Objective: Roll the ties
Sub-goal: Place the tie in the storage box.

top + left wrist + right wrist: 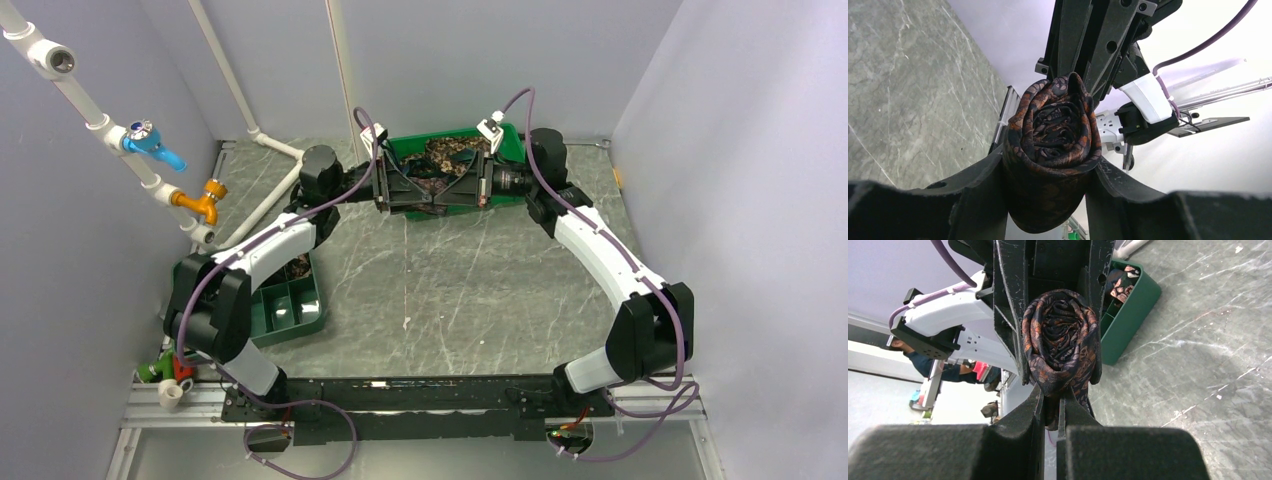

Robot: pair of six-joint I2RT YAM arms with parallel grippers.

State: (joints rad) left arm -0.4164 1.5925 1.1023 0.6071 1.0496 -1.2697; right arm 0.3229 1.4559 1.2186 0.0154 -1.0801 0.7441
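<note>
I log: grey veined stone-look counter point(450, 290). Green plastic bin point(512, 140) at its far edge, holding loose tan-and-brown mottled ties point(445, 155). One dark brown, orange-patterned silky tie point(1058, 140), wound into a tight spiral roll, held near the far edge. Left gripper point(1048, 167) clamps the roll's sides; right gripper point(1052, 400) pinches its lower fold.

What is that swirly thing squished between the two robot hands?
A rolled-up tie, dark with an orange pattern. The left gripper and right gripper both clamp it; both wrist views show it.
</note>
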